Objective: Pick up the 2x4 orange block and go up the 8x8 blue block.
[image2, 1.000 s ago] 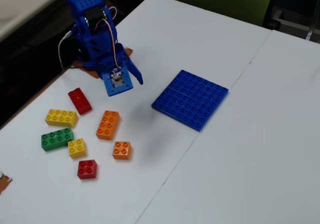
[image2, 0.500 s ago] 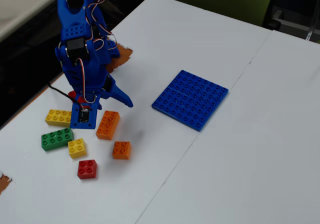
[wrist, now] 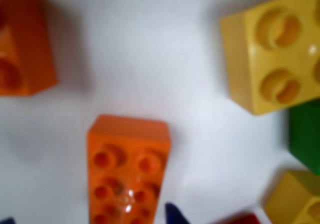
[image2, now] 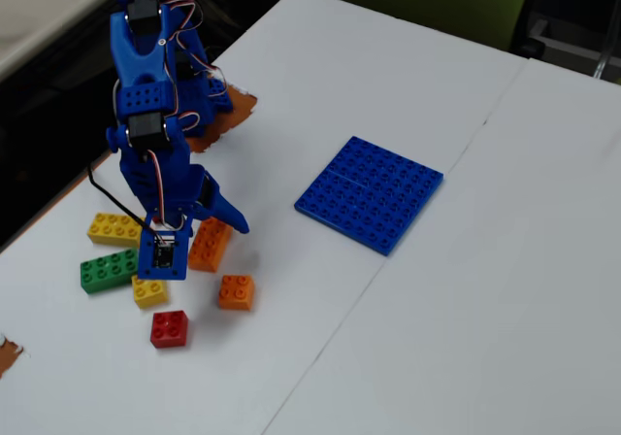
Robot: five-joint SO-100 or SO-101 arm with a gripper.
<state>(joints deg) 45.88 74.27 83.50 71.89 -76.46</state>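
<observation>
Orange plastic, the oblong 2x4 orange block (wrist: 127,171) sits low in the wrist view between two blue fingertips of the gripper (wrist: 90,216), spread wide and not yet touching it. In the fixed view it lies on the white table (image2: 320,85) under the arm, well apart from the flat 8x8 blue block (image2: 370,193); grasping and carrying both remain.

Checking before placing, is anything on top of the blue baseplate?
No. The 8x8 blue block shows only bare studs; its whole top is visible in the fixed view. What lies beneath it is hidden.
</observation>
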